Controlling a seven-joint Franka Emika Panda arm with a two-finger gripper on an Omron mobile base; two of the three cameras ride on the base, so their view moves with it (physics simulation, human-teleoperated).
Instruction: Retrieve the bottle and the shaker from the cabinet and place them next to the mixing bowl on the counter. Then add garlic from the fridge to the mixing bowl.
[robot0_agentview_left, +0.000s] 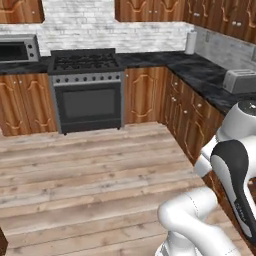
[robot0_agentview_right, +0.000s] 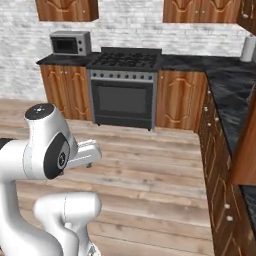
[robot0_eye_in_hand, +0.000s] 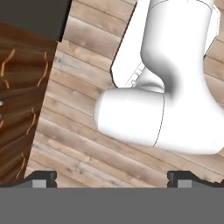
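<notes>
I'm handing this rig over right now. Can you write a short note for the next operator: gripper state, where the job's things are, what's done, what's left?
Gripper: open and empty, folded back over the wooden floor beside a lower cabinet.
Counter: black marble, running along the back wall and down the right side, with a stove, microwave, toaster and paper towel roll.
Wall cabinets: doors closed.
Bottle, shaker, mixing bowl, garlic and fridge are not in front of the cameras.
Done: nothing visible so far.
Left: all of it, starting with driving to the cabinet.

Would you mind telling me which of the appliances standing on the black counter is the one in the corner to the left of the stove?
That is the microwave, a grey box with a dark door beside the stove. The toaster stands on the counter along the right-hand run instead.
</notes>
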